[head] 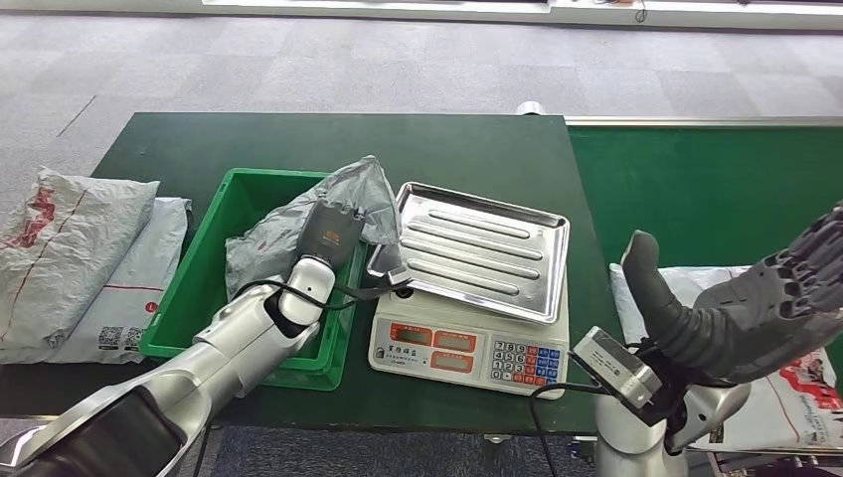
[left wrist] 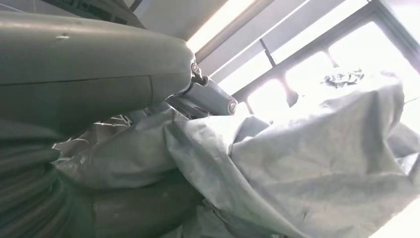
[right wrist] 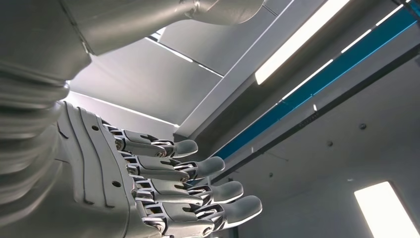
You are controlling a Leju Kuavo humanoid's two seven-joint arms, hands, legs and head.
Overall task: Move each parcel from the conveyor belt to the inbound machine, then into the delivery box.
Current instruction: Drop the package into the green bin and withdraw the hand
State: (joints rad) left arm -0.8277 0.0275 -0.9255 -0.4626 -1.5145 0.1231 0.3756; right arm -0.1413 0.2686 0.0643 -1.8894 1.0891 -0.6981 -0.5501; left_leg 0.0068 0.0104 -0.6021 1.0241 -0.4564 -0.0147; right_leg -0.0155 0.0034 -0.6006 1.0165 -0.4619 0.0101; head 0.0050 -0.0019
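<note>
While the left hand grips a crumpled grey parcel above the green delivery box, the right hand holds nothing.

Bag folds bunch around the left hand's fingers in the left wrist view — part of the parcel hangs inside the box, part drapes toward the scale's steel tray just beside that hand. Raised palm-up, the right hand has its fingers straight and apart — beneath it a white parcel lies by the green conveyor belt. Two more bags lie beyond the box, away from the left hand.
</note>
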